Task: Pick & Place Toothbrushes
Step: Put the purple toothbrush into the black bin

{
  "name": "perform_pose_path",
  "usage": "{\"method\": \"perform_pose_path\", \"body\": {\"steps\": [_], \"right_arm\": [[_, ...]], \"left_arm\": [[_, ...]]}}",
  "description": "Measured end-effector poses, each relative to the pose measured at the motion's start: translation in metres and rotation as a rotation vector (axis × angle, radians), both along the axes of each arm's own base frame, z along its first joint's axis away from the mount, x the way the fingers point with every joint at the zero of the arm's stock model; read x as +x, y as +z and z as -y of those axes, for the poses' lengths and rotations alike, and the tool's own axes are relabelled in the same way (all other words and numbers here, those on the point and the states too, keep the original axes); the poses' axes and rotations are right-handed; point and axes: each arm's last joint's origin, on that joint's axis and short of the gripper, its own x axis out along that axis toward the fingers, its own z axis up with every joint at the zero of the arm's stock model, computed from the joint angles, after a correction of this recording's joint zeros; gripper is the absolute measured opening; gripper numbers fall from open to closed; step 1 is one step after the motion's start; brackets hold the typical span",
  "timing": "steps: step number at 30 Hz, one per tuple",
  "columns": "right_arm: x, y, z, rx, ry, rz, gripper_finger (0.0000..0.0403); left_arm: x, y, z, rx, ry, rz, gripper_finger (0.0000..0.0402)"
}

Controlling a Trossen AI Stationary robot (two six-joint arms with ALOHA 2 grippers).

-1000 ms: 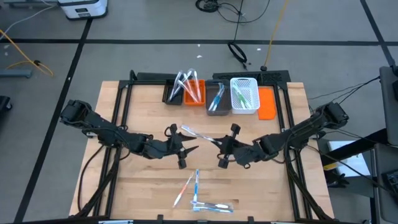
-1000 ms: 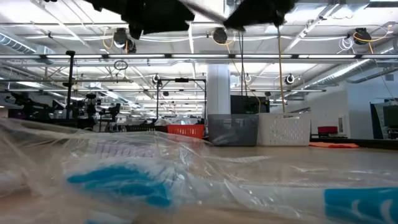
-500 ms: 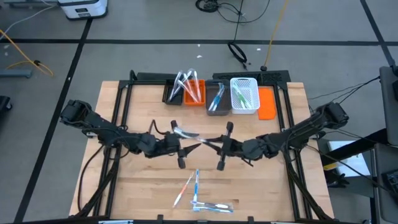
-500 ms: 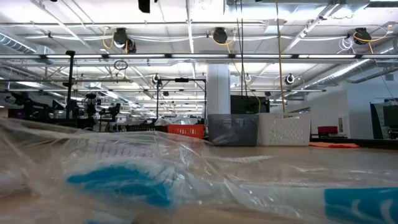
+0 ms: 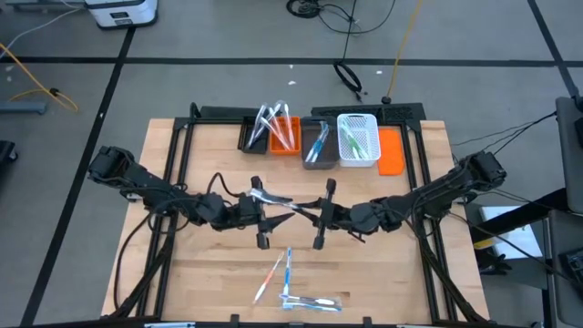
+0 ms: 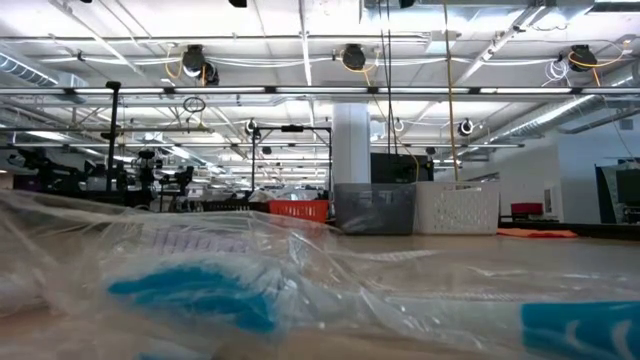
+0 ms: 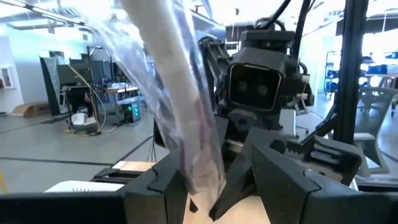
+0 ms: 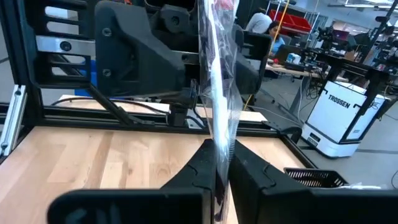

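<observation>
Two grippers meet over the middle of your table (image 5: 209, 273), both holding one wrapped toothbrush (image 5: 273, 199) held in the air between them; your left gripper (image 5: 267, 211) has its fingers (image 7: 273, 174) part-way apart around one end of the clear wrapper, as the left wrist view shows, with the white handle and crinkled plastic rising up between them; your right gripper (image 5: 314, 214) has its fingers (image 8: 193, 174) pressed nearly together on the other end, pinching a thin strip of the plastic sleeve, as the right wrist view shows; in the high view the packet runs as a pale line from one gripper to the other, clear of the wood; along the far edge you have a row of bins: a black bin (image 5: 252, 138) and an orange bin (image 5: 287, 144) side by side, with several toothbrushes (image 5: 273, 123) standing tilted across them; beside these a grey bin (image 5: 316, 150) with light blue brushes (image 5: 319, 141) in it; next a white basket (image 5: 358, 141) holding green brushes (image 5: 357, 138); an orange tray (image 5: 391, 150) touches the basket's right side; near the front edge of the table two loose toothbrushes (image 5: 278, 271) lie crossed, one pink-red and one light blue, and just beyond them lies another wrapped packet (image 5: 310, 302); the low view looks straight through that crumpled wrapper (image 6: 200, 280), with blue bristles blurred behind it.
</observation>
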Motion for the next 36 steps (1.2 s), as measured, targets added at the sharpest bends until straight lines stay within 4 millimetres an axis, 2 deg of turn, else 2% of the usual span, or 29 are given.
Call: {"method": "perform_pose_path", "body": {"steps": [4, 7, 10, 13, 15, 20, 27, 31, 36], "right_arm": [[0.0, 0.0, 0.0, -0.001, 0.0, -0.001, 0.0015], [0.0, 0.0, 0.0, -0.004, 0.0, -0.001, 0.0015], [0.0, 0.0, 0.0, -0.009, 0.002, -0.002, 0.0015], [0.0, 0.0, -0.001, -0.021, 0.01, -0.002, 0.0015], [0.0, 0.001, -0.001, -0.026, 0.016, 0.001, 0.0015], [0.0, 0.0, -0.001, -0.035, 0.014, -0.003, 0.0017], [0.0, 0.0, 0.0, -0.056, -0.002, -0.014, 0.0084], [-0.001, -0.005, 0.001, -0.075, -0.004, -0.063, 0.0108], [0.0, -0.004, 0.001, -0.074, -0.005, -0.059, 0.0116]], "left_arm": [[0.0, 0.002, 0.0, 0.015, 0.005, 0.018, 0.0169], [-0.001, 0.003, 0.0, 0.018, 0.006, 0.026, 0.0149], [-0.001, 0.003, 0.0, 0.037, 0.002, 0.024, 0.0101], [0.0, 0.003, 0.0, 0.065, -0.02, 0.023, 0.0036], [0.0, 0.003, 0.001, 0.078, -0.035, 0.023, 0.0013], [0.0, 0.001, 0.001, 0.083, -0.035, 0.003, 0.001], [-0.003, -0.002, -0.001, 0.105, 0.016, -0.087, 0.0006], [-0.012, 0.004, -0.007, 0.114, 0.087, -0.148, 0.0005], [-0.024, 0.008, -0.022, 0.111, 0.231, -0.254, 0.0005]]}}
